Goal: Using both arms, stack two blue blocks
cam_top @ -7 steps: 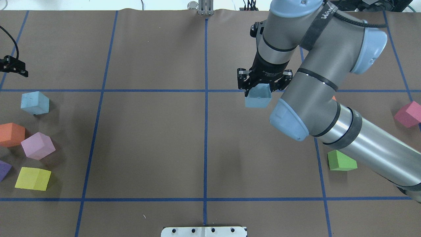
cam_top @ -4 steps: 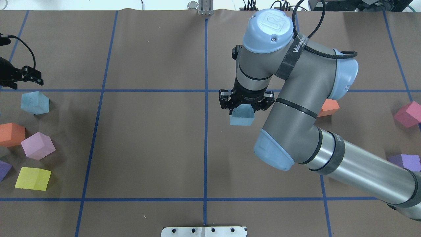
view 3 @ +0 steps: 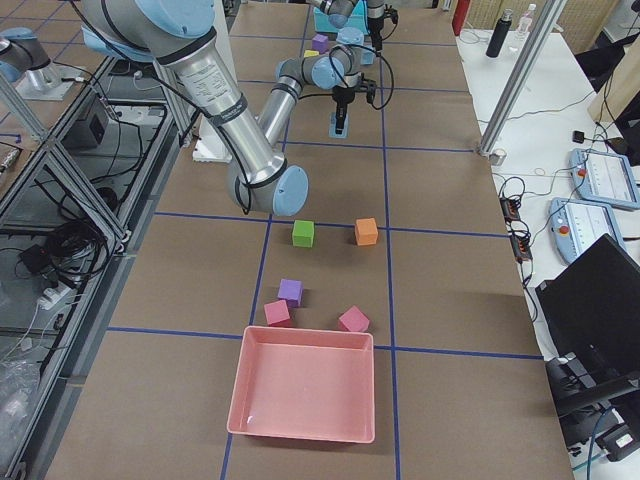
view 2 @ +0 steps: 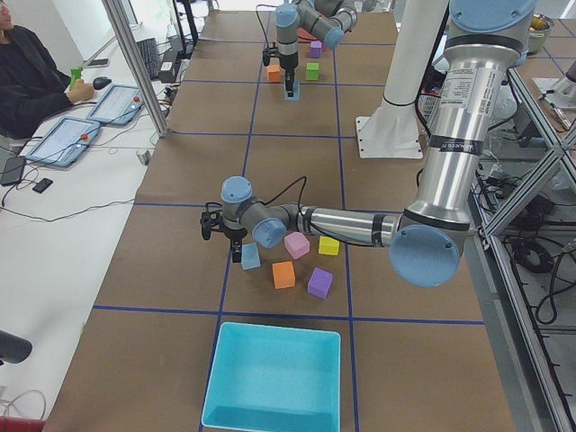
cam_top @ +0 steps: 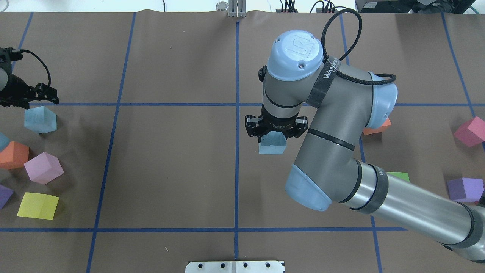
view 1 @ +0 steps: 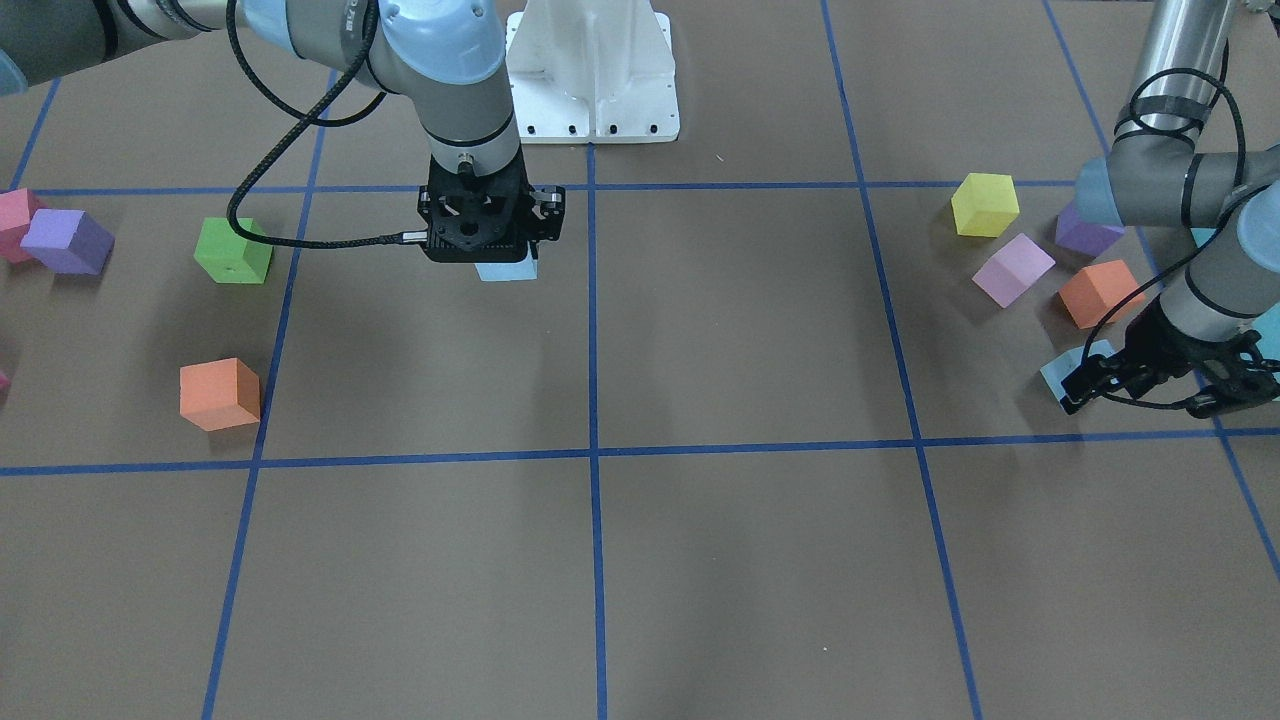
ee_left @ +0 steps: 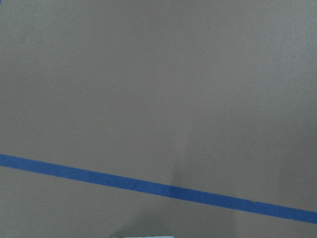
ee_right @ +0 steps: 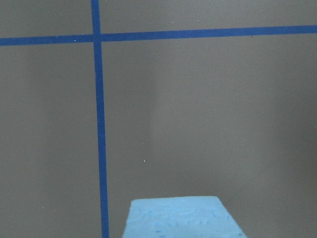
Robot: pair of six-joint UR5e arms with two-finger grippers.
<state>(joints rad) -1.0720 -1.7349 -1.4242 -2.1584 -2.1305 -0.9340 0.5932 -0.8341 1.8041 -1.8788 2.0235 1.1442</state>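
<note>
My right gripper (cam_top: pixel 276 132) is shut on a pale blue block (cam_top: pixel 272 144) just right of the centre tape line. The block is held clear of the table. The block also shows under that gripper (view 1: pixel 490 240) in the front view (view 1: pixel 507 268) and at the bottom of the right wrist view (ee_right: pixel 181 218). The second blue block (cam_top: pixel 40 118) sits on the table at the far left. My left gripper (cam_top: pixel 28 96) is open and empty, hovering just beyond it; in the front view it (view 1: pixel 1165 388) stands beside that block (view 1: pixel 1072 372).
Orange (cam_top: pixel 13 154), lilac (cam_top: pixel 43 167), yellow (cam_top: pixel 38 206) and purple (cam_top: pixel 4 195) cubes lie near the left block. Orange (cam_top: pixel 377 128), green (cam_top: pixel 398 176), magenta (cam_top: pixel 470 131) and purple (cam_top: pixel 465 189) cubes lie on the right. A turquoise bin (view 2: pixel 274 378) and a pink bin (view 3: pixel 305 395) stand at the table ends.
My right arm has carried the blue block left and nearer the robot, towards the centre line. My left gripper has come in from the left edge towards the second blue block.
</note>
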